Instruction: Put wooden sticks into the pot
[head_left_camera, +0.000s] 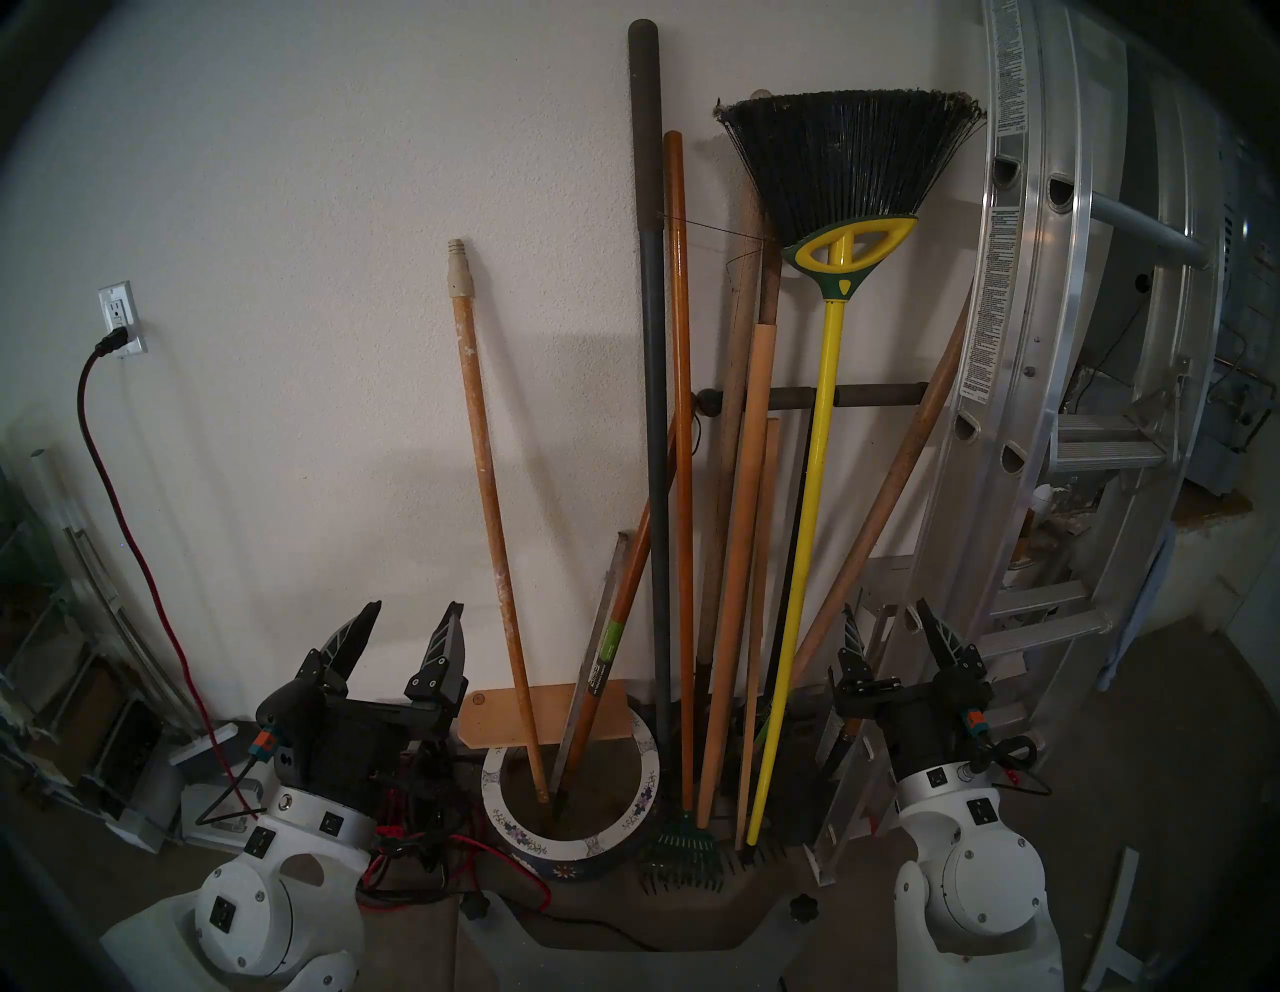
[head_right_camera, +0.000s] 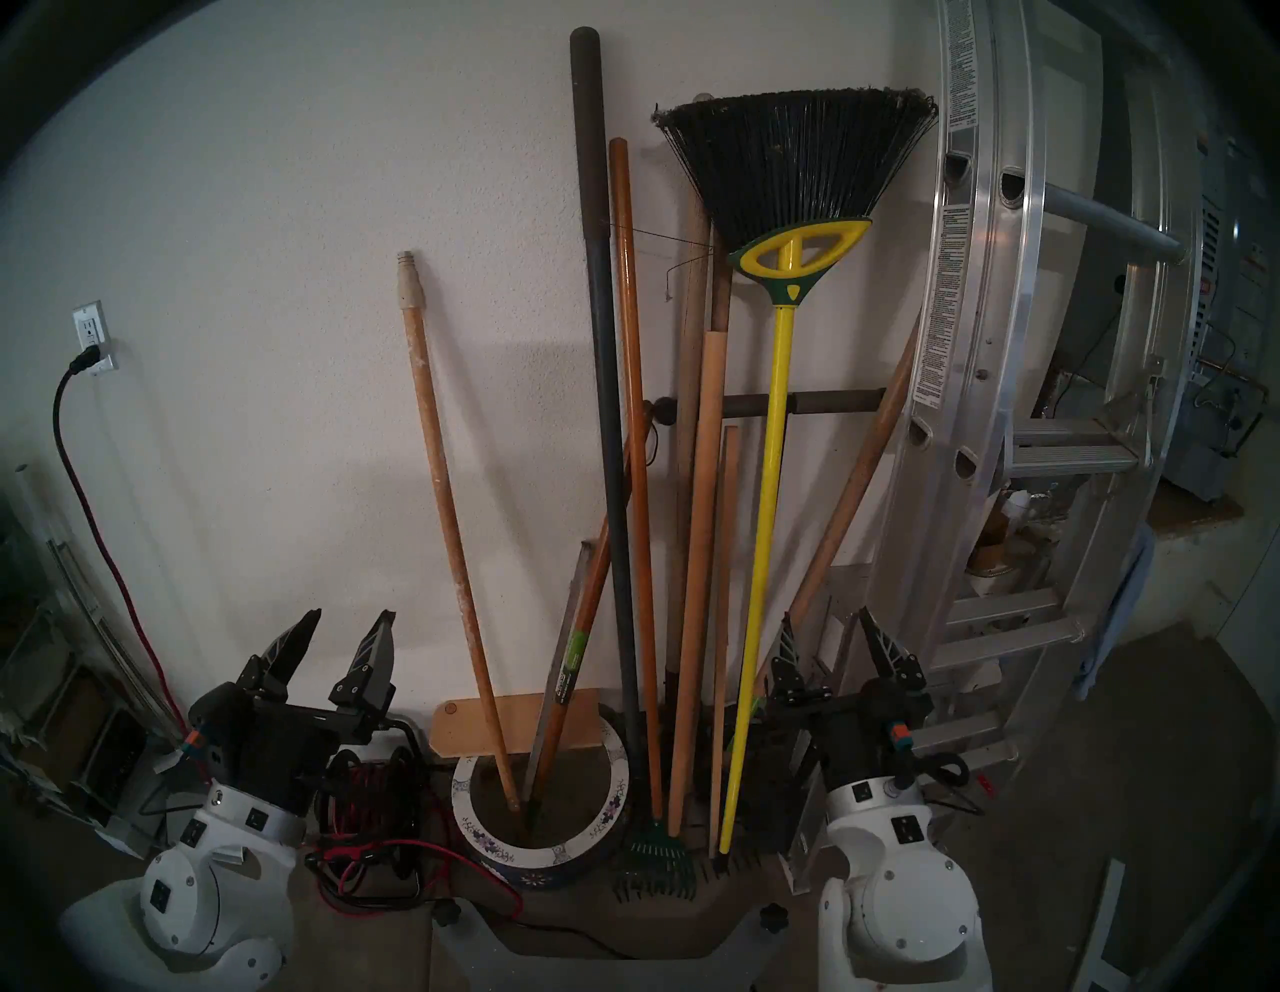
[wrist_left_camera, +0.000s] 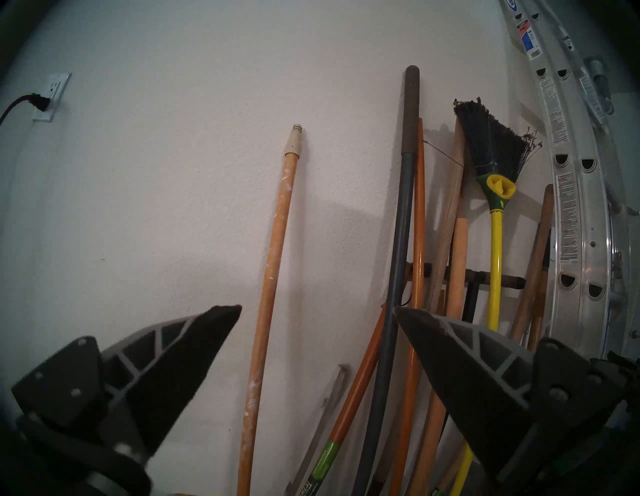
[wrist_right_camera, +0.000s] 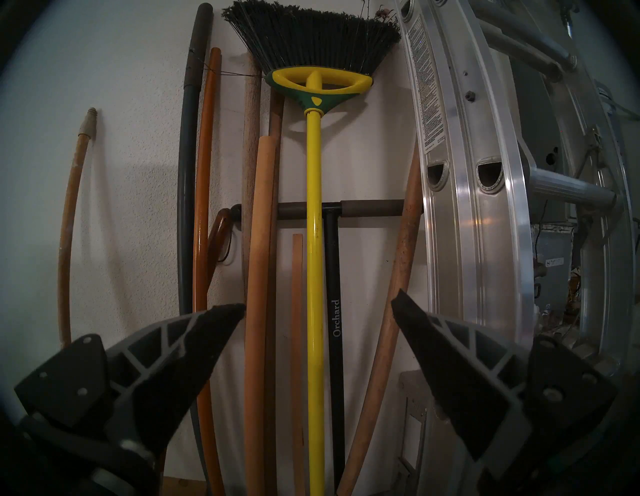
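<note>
Both grippers sit closest to me, left gripper (head_left_camera: 409, 613) and right gripper (head_left_camera: 886, 609), fingers spread apart and empty. Between them I see the pot (head_left_camera: 641, 751), holding the speckled pole (head_left_camera: 485, 485). Right of it, the tan dowel (head_left_camera: 741, 554) and yellow broom (head_left_camera: 810, 512) lean against the wall.

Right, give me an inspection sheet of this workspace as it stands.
Surface: dim floor, mostly covered.
Job's things: paint-speckled pole stands in the pot; plain dowel and yellow broom stand outside it, against the wall.
Clutter: grey pole, orange pole, green rake, flat board.
Grippers: left gripper and right gripper open, holding nothing.
Cables: red cord plugged into outlet.
Surroundings: white wall, aluminium ladder on the right.
</note>
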